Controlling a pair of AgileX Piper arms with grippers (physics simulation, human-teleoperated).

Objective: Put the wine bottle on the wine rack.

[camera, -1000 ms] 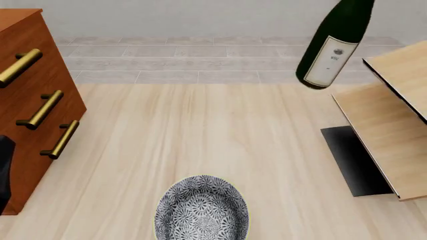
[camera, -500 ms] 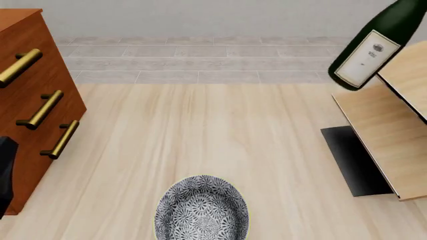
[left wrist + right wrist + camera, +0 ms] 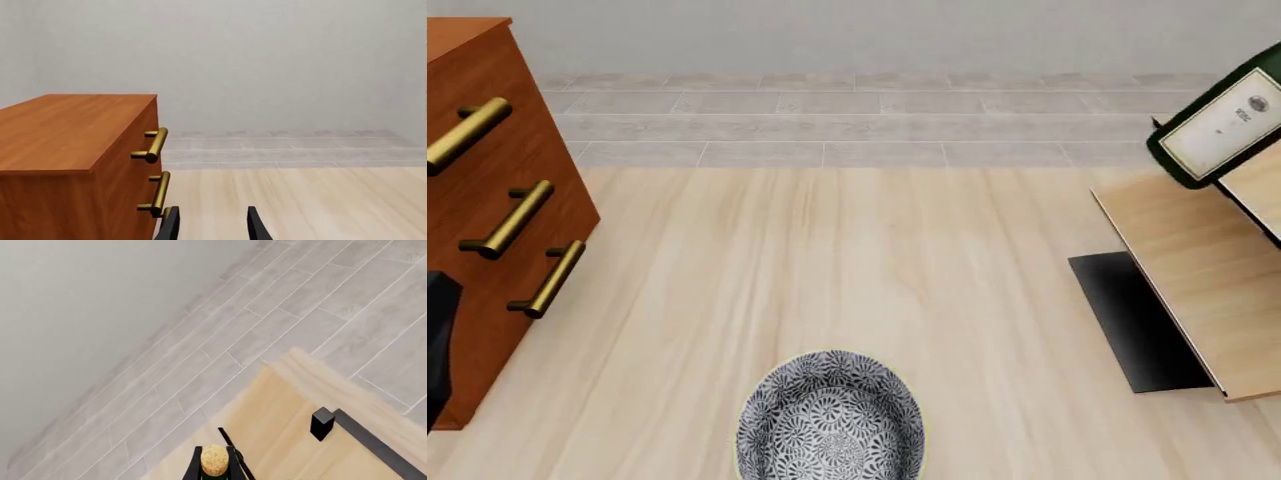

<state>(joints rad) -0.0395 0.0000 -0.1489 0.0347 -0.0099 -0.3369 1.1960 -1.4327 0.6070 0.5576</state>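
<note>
The wine bottle [image 3: 1228, 122], dark green with a white label, hangs strongly tilted at the far right of the front view, just above the upper panels of the wine rack [image 3: 1194, 265]; its neck is out of frame. In the right wrist view my right gripper [image 3: 214, 466] is shut on the bottle's neck, with the tan cork [image 3: 215, 459] between the fingers [image 3: 195, 467]. The rack's tan panel [image 3: 267, 440] and dark edge [image 3: 367, 440] lie below it. My left gripper [image 3: 212, 229] is open and empty, beside the cabinet [image 3: 73, 150].
A reddish-brown drawer cabinet [image 3: 494, 190] with brass handles stands at the left. A patterned bowl [image 3: 831, 415] sits at the near middle of the table. A dark part of the left arm [image 3: 438, 340] shows at the left edge.
The bottle has moved right toward the rack and tilted further over, now partly out of the front view. The left arm has barely moved.
</note>
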